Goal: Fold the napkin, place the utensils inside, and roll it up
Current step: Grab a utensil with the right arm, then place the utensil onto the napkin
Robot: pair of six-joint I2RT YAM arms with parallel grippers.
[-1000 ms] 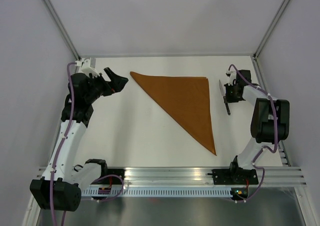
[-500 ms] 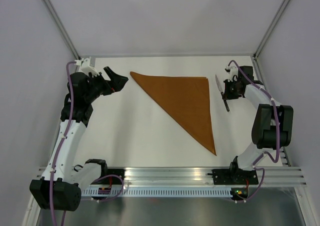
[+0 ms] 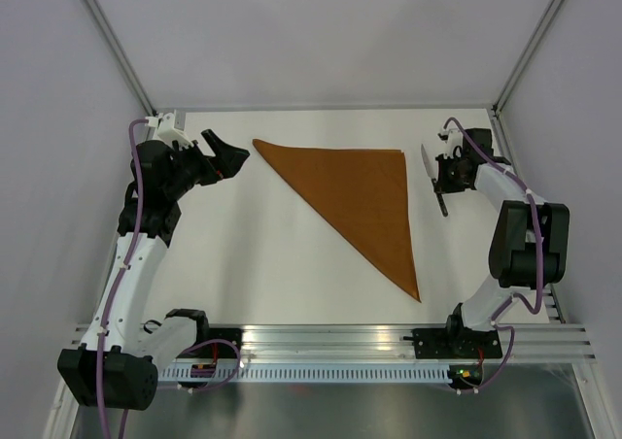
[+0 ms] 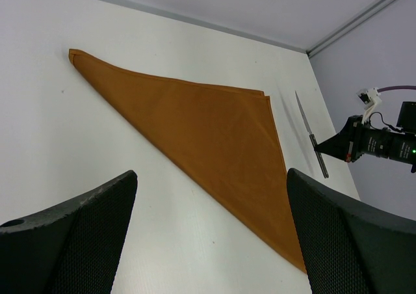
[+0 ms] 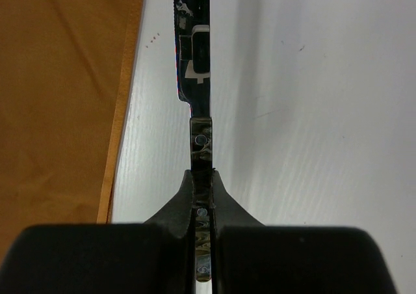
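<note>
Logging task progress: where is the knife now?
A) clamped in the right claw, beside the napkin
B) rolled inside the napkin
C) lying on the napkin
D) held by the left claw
A: the right claw is shut on the knife handle, beside the napkin.

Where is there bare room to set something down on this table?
Widest bare white table: between the folded rust-orange cloth napkin's diagonal edge and the left arm. Tight: the strip between its right edge and the right gripper holding the silver knife.

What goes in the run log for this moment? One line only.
napkin: folded triangle, flat | knife: gripped by right gripper, beside napkin | left gripper: open, empty
</note>
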